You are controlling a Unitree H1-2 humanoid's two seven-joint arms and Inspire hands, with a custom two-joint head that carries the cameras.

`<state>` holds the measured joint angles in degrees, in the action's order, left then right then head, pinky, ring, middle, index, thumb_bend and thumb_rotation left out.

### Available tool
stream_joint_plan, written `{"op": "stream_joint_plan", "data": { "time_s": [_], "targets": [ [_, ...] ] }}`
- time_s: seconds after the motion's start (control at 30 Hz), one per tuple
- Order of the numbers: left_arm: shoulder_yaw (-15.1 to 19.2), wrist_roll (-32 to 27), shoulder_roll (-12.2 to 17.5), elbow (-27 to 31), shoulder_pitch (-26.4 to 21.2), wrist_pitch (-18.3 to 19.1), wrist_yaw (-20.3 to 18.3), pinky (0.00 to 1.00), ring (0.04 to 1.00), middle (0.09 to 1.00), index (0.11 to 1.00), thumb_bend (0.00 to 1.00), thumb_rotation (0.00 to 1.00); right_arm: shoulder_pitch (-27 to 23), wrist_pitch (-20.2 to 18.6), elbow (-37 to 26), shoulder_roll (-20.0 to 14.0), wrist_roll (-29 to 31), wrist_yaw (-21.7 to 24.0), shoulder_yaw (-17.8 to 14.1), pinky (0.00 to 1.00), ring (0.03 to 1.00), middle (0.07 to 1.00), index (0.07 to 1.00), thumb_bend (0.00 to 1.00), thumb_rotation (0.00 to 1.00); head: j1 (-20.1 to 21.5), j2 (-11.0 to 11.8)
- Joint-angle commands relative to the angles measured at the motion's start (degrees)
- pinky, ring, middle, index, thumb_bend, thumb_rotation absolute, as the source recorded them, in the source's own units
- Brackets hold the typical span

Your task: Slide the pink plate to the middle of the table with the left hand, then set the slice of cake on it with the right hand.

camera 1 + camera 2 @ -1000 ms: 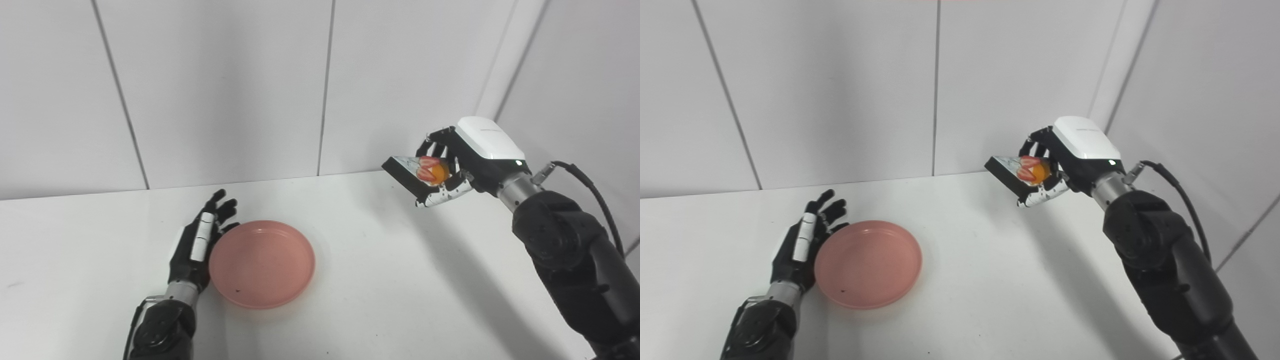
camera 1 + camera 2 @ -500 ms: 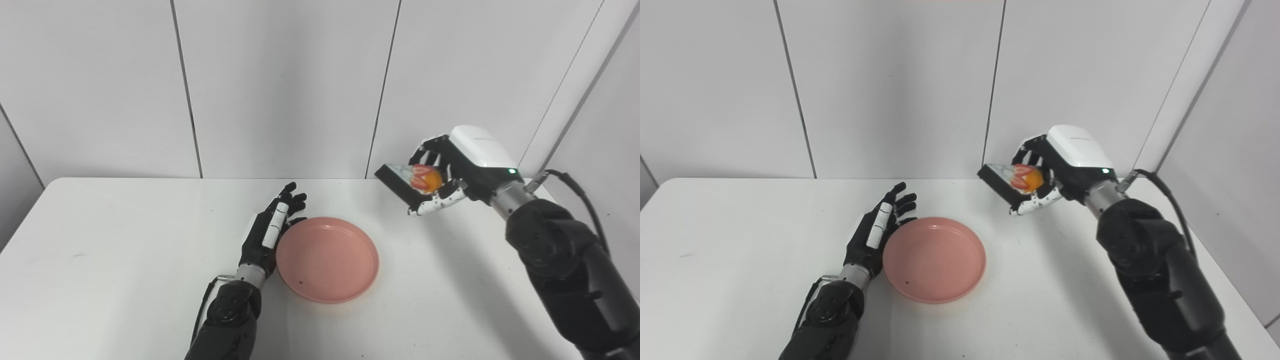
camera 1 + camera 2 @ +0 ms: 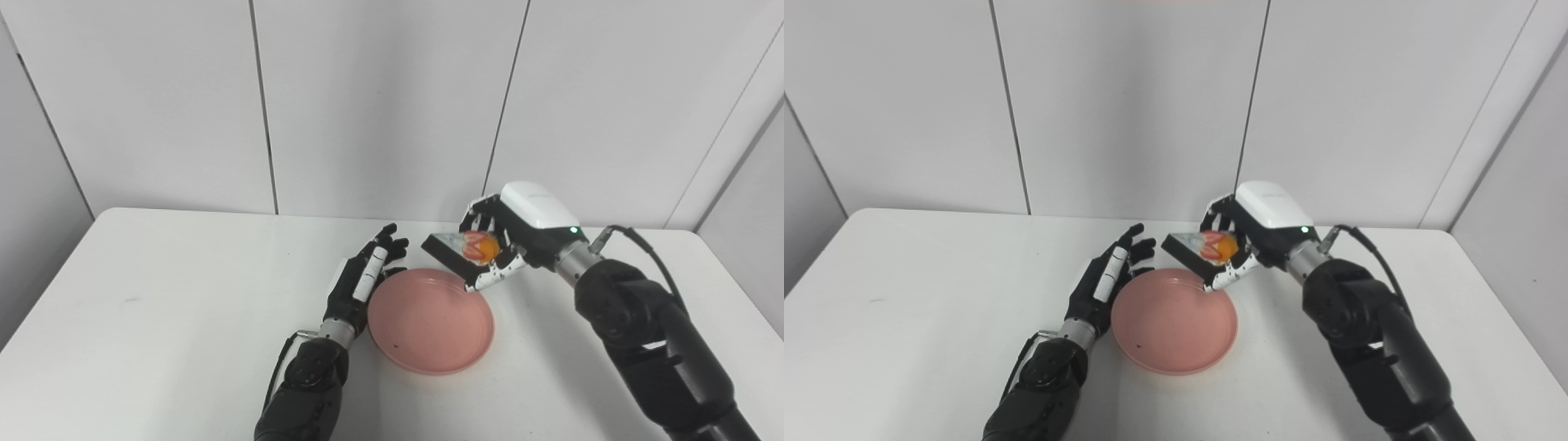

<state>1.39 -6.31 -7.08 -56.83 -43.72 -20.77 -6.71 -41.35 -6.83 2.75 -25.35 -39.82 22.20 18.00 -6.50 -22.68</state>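
Note:
The pink plate [image 3: 430,321] lies flat near the middle of the white table [image 3: 153,318]. My left hand [image 3: 362,282] rests open against the plate's left rim, fingers straight and pointing away from me. My right hand [image 3: 511,239] is shut on the slice of cake [image 3: 460,250], a dark wedge topped with strawberry and an orange piece. It holds the slice in the air over the plate's far right rim, tilted with its tip to the left. The same slice of cake [image 3: 1200,250] shows above the plate [image 3: 1175,321] in the right eye view.
White wall panels stand right behind the table's far edge [image 3: 245,211]. A black cable [image 3: 637,242] loops off my right forearm. Bare table surface lies to the left and right of the plate.
The camera has swung, shifting the whole picture. My right hand has carried the cake down and left, from well right of the plate to above its far rim. The left hand stays against the plate.

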Motion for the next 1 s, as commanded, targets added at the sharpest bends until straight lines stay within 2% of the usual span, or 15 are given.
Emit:
{"op": "stream_joint_plan", "data": {
  "time_s": [0.0, 0.07, 0.1, 0.2, 0.47, 0.87, 0.97],
  "targets": [
    [-0.1, 0.1, -1.4, -3.6, 4.2, 0.5, 0.3, 0.72, 0.848, 0.820, 0.866, 0.77, 0.87, -3.1, 1.8, -0.4, 0.5, -0.6, -1.1, 0.4, 0.22, 0.298, 0.389, 0.488, 0.52, 0.13, 0.0, -0.1],
    [0.0, 0.0, -1.5, -3.4, 4.3, 0.7, 0.2, 0.72, 0.848, 0.819, 0.866, 0.77, 0.87, -3.5, 1.7, 0.5, 1.6, -1.0, -0.6, 1.6, 0.23, 0.299, 0.387, 0.488, 0.52, 0.13, 0.1, -0.2],
    [0.0, -0.1, -1.5, -3.3, 4.3, 0.8, 0.1, 0.73, 0.850, 0.820, 0.866, 0.77, 0.86, -3.7, 1.4, 0.7, 2.1, -1.1, -0.3, 2.0, 0.23, 0.304, 0.438, 0.487, 0.53, 0.05, 0.1, -0.2],
    [0.0, -0.1, -1.6, -3.3, 4.3, 0.8, 0.1, 0.73, 0.849, 0.818, 0.859, 0.77, 0.86, -4.0, 1.2, 1.1, 3.2, -1.2, 0.2, 2.9, 0.24, 0.309, 0.469, 0.486, 0.53, 0.01, 0.0, -0.3],
    [-0.1, 0.0, -1.6, -3.5, 4.0, 0.8, 0.2, 0.74, 0.846, 0.814, 0.862, 0.78, 0.87, -4.7, 1.3, 3.7, 5.0, -1.8, 1.4, 4.8, 0.22, 0.298, 0.474, 0.488, 0.53, 0.00, 0.3, -0.5],
    [-0.3, 0.1, -1.4, -2.6, 4.6, 0.9, 0.0, 0.72, 0.841, 0.812, 0.865, 0.78, 0.88, -4.0, 0.7, 6.6, 5.2, -4.0, 2.8, 7.8, 0.29, 0.367, 0.480, 0.490, 0.53, 0.00, 0.8, -1.0],
    [-0.3, 0.1, -1.4, -2.5, 4.6, 1.0, -0.1, 0.73, 0.841, 0.814, 0.865, 0.78, 0.88, -4.0, 1.1, 7.4, 5.2, -4.1, 2.6, 7.8, 0.26, 0.342, 0.478, 0.489, 0.53, 0.00, 0.9, -1.0]
  ]
}}
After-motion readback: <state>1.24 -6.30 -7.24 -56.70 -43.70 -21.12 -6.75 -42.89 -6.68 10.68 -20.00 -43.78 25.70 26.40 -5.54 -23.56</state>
